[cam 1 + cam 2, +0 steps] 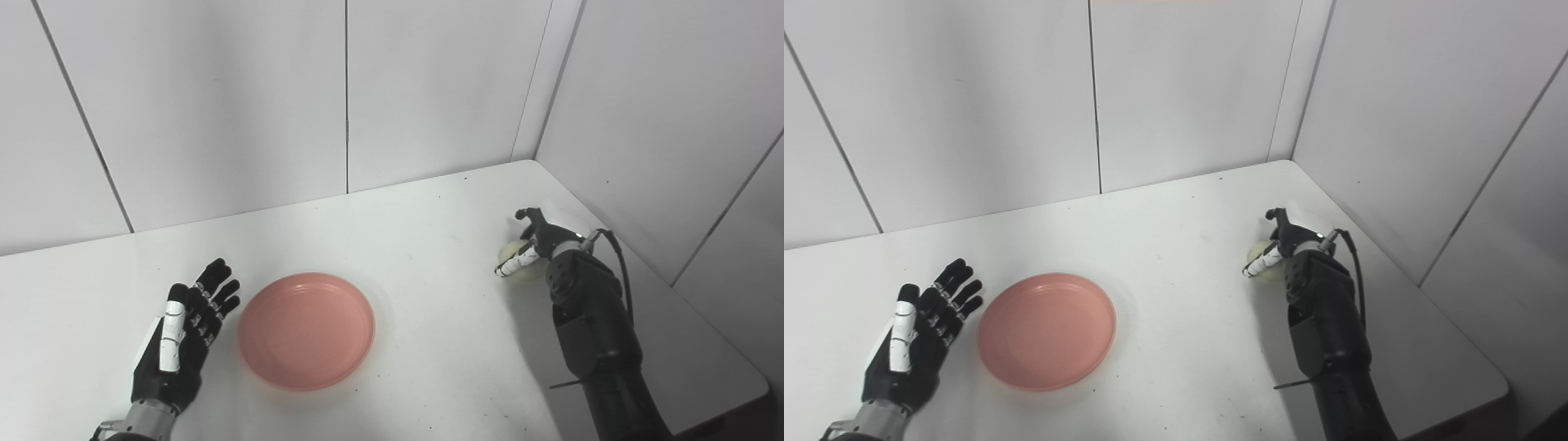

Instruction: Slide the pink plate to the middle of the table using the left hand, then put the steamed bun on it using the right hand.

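The pink plate [306, 331] lies flat and empty on the white table [429, 233], a little left of its middle. My left hand [184, 331] rests just left of the plate, open, fingers spread and pointing away, a narrow gap from the rim. At the right side of the table the pale steamed bun [513, 249] sits near the wall. My right hand [539, 240] is at it, thumb across its front and fingers open above it, hiding part of it. The bun seems to rest on the table.
White wall panels close the table at the back and along the right, meeting in a corner [533, 160] just behind the bun. The table's right front edge [735, 392] lies beside my right forearm [594, 331].
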Controlling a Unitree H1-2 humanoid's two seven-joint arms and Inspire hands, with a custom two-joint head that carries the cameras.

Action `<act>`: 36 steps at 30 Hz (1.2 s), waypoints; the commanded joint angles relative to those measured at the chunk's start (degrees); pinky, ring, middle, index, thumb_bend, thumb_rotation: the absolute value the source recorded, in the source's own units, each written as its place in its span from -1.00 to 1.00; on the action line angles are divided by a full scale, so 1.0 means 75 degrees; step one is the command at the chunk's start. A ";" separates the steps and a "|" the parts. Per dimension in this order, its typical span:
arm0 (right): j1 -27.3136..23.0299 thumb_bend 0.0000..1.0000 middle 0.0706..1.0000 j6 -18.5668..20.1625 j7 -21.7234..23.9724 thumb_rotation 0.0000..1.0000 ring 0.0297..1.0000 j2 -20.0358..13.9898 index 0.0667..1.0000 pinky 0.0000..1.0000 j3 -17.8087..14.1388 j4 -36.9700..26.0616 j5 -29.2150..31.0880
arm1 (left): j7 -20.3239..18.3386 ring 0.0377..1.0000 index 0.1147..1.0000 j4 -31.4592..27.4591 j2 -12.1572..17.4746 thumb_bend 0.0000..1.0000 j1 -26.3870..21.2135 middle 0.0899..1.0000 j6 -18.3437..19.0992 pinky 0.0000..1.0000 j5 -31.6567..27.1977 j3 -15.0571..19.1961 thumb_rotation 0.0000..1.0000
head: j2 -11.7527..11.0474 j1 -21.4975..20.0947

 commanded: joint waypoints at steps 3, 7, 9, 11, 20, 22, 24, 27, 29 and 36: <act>-0.0156 0.13 -0.14 -0.0011 -0.0435 -1.00 -0.47 0.0087 0.26 -0.49 -0.0162 -0.0126 -0.0278 | -0.0023 0.83 0.69 0.0123 0.0047 0.42 0.0294 0.88 0.0052 0.84 -0.0063 0.0043 0.91 | 0.0014 0.0045; -0.0164 0.06 -0.24 -0.0012 -0.1270 -1.00 -0.35 0.0075 -0.07 -0.46 -0.0199 0.0006 0.0173 | -0.0058 0.84 0.70 0.0159 0.0039 0.42 0.0290 0.88 0.0007 0.85 -0.0043 0.0015 0.94 | 0.0036 0.0108; -0.0116 0.06 -0.26 -0.0020 -0.1625 -1.00 -0.43 0.0104 -0.10 -0.57 -0.0196 -0.0169 0.0570 | -0.0041 0.85 0.71 0.0082 0.0023 0.43 0.0310 0.89 0.0073 0.86 -0.0040 -0.0003 0.93 | 0.0046 0.0166; -0.0137 0.06 -0.25 -0.0018 -0.1846 -1.00 -0.49 0.0124 -0.10 -0.60 -0.0243 -0.0261 0.0931 | -0.0019 0.85 0.72 0.0067 0.0007 0.43 0.0318 0.89 0.0078 0.86 -0.0012 -0.0020 0.93 | 0.0052 0.0229; -0.0005 0.05 -0.09 -0.0449 -0.2896 -1.00 -0.13 0.0212 -0.12 -0.28 0.0146 -0.1083 0.2419 | 0.0117 0.88 0.71 0.0121 -0.0155 0.44 0.0332 0.89 -0.0002 0.89 0.0176 -0.0152 0.95 | 0.0130 0.0902; 0.0036 0.05 -0.04 -0.0613 -0.3103 -1.00 -0.09 0.0281 -0.15 -0.24 0.0306 -0.1287 0.2723 | 0.0157 0.88 0.70 0.0129 -0.0233 0.42 0.0339 0.89 -0.0007 0.89 0.0228 -0.0173 0.96 | 0.0154 0.1100; 0.0080 0.04 -0.03 -0.0739 -0.3242 -1.00 -0.17 0.0299 -0.14 -0.30 0.0451 -0.1427 0.3001 | 0.0207 0.89 0.72 0.0113 -0.0308 0.41 0.0347 0.90 0.0028 0.90 0.0279 -0.0208 0.95 | 0.0158 0.1377; 0.0168 0.03 0.00 -0.0924 -0.3382 -1.00 -0.19 0.0400 -0.17 -0.33 0.0743 -0.1763 0.3330 | 0.0243 0.90 0.72 0.0267 -0.0400 0.43 0.0321 0.90 -0.0071 0.92 0.0333 -0.0262 0.94 | 0.0162 0.1584; 0.0228 0.03 -0.01 -0.0958 -0.3406 -1.00 -0.17 0.0414 -0.16 -0.46 0.0994 -0.1970 0.3348 | 0.0253 0.90 0.73 0.0421 -0.0456 0.43 0.0293 0.91 -0.0218 0.93 0.0393 -0.0291 0.94 | 0.0158 0.1726; 0.0504 0.02 -0.01 -0.1072 -0.3042 -1.00 -0.15 0.0437 -0.17 -0.44 0.1824 -0.2498 0.3738 | 0.0370 0.89 0.72 0.0818 -0.0723 0.40 0.0189 0.91 -0.0514 0.94 0.0547 -0.0351 0.97 | 0.0090 0.2429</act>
